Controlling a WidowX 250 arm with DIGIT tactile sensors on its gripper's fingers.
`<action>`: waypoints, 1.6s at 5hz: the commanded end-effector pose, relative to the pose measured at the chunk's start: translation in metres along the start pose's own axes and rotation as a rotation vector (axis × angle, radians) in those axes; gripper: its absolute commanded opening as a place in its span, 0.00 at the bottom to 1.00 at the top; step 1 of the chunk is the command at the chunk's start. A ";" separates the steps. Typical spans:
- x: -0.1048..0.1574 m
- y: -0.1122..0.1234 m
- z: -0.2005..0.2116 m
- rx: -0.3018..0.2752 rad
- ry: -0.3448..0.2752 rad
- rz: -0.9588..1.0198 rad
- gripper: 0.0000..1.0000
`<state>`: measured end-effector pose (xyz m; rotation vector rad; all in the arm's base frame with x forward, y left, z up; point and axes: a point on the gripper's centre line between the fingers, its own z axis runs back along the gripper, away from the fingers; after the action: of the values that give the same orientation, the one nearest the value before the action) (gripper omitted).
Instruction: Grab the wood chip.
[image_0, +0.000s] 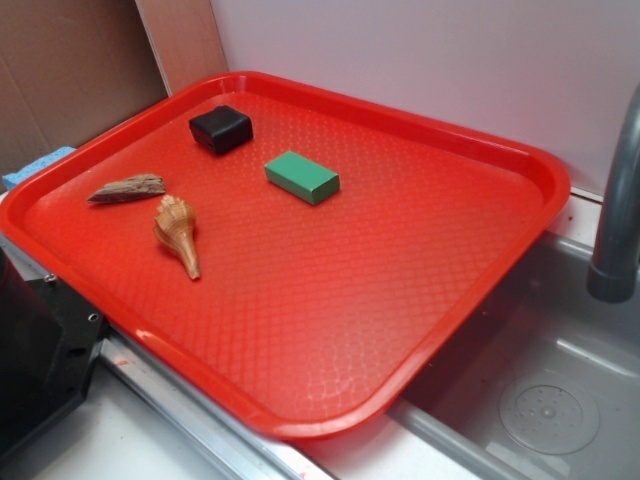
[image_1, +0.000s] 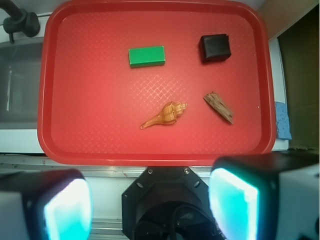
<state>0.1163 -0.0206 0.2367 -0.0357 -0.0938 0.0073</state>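
From the wrist view I have the whole red tray (image_1: 50, 90) below me, and my tool (image_1: 150, 200) hangs high above its near edge with both fingers (image_1: 232, 202) spread wide and nothing between them. The chip (image_1: 218, 107) lies flat on the tray, ahead of the tool and off to the right in this view, well apart from the fingers. Just left of it sits the shell (image_1: 165, 115), near but not touching. Farther up are a black block (image_1: 215, 47) and a green block (image_1: 146, 56), both well clear.

What matters for the reach is the chip's long axis: it runs on a diagonal in the wrist view, upper left to lower right. My fingers open left to right, so I judge I need to shift forward and right, then turn the wrist so the fingers close across the narrow width, not along the length. The shell's closeness on one side is the main risk on descent.
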 end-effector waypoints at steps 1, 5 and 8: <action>0.000 0.000 0.000 0.000 0.000 0.000 1.00; 0.015 0.074 -0.068 -0.042 -0.075 -0.278 1.00; 0.036 0.120 -0.131 0.022 -0.114 -0.402 1.00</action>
<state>0.1557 0.0939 0.0990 -0.0159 -0.1954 -0.3868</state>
